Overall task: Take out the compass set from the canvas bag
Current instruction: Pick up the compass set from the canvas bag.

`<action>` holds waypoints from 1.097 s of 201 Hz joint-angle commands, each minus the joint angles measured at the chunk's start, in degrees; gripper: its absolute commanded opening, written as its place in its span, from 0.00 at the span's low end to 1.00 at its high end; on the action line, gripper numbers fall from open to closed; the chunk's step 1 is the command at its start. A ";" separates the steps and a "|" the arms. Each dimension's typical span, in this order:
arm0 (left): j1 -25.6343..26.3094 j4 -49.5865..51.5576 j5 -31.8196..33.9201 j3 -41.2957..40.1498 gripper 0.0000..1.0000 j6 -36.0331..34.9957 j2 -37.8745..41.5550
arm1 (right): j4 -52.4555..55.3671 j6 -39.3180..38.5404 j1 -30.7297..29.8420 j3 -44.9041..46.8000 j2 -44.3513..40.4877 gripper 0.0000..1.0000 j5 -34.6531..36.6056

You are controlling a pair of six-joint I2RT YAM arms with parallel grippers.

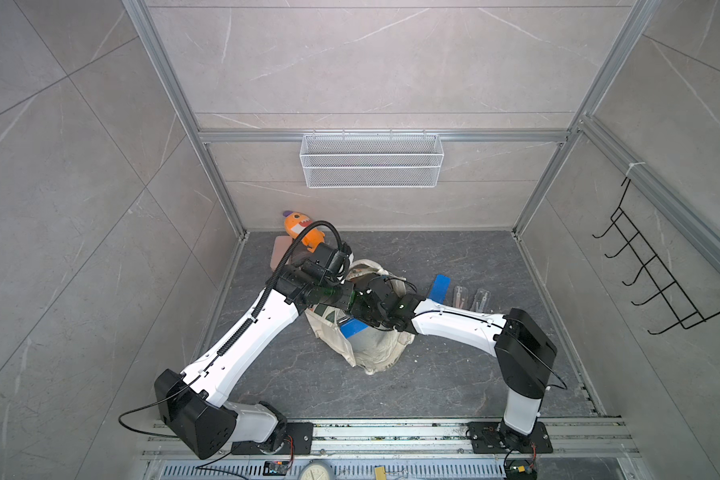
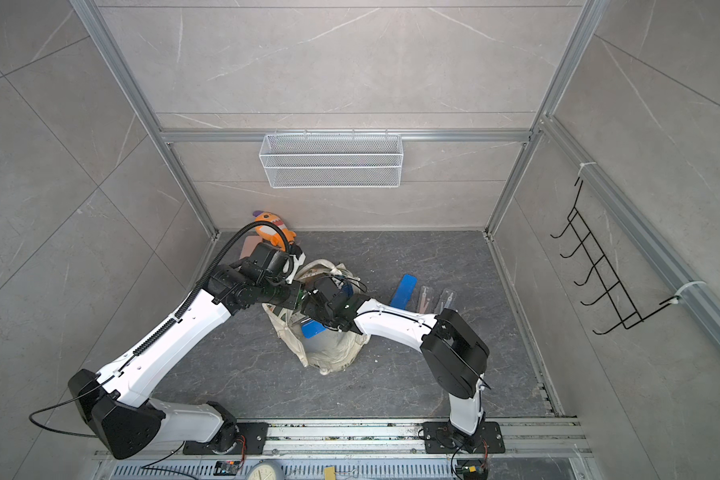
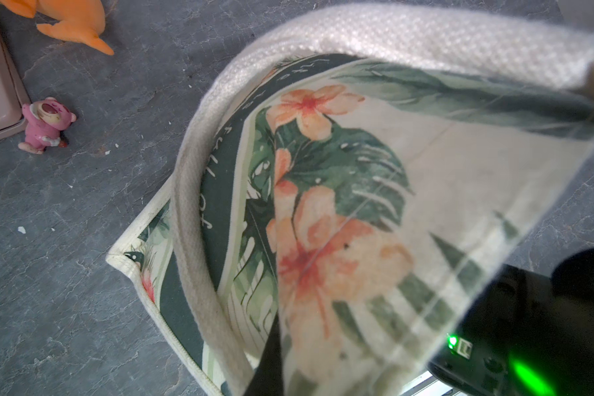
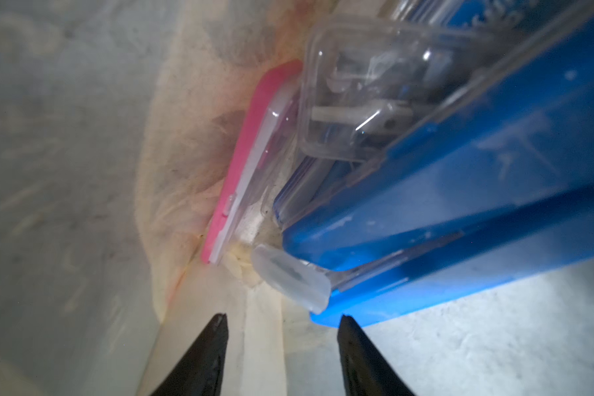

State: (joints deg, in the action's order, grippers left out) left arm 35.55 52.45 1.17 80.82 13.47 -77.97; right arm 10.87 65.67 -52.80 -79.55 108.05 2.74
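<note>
The cream canvas bag (image 1: 377, 349) (image 2: 335, 351) stands open mid-floor, its leaf and flower print (image 3: 340, 192) filling the left wrist view. My left gripper (image 3: 279, 324) is shut on the printed cloth at the rim; only one dark finger (image 3: 270, 356) shows. My right gripper (image 4: 282, 318) is inside the bag and open, with only lining between its fingers. Just beyond it lies the compass set (image 4: 460, 192) (image 1: 352, 328), a blue case with a clear lid. One fingertip (image 4: 346, 324) is at its lower edge. A pink case (image 4: 240, 164) lies against the bag wall behind it.
On the floor right of the bag lie another blue case (image 1: 439, 287) and two clear cases (image 1: 470, 298). An orange plush toy (image 1: 302, 230), a pink flat box (image 1: 281, 251) and a pink bear figure (image 3: 45, 123) sit behind the bag. A wire basket (image 1: 371, 160) hangs on the back wall.
</note>
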 commanded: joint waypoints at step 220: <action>-2.01 -0.14 -4.11 4.14 0.00 -1.82 0.69 | -2.71 -19.92 2.55 -4.09 6.58 0.02 -14.76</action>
State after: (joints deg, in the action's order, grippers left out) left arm 34.06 53.89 1.10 81.34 13.23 -78.26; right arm 9.41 46.26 -50.06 -85.76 115.39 -9.58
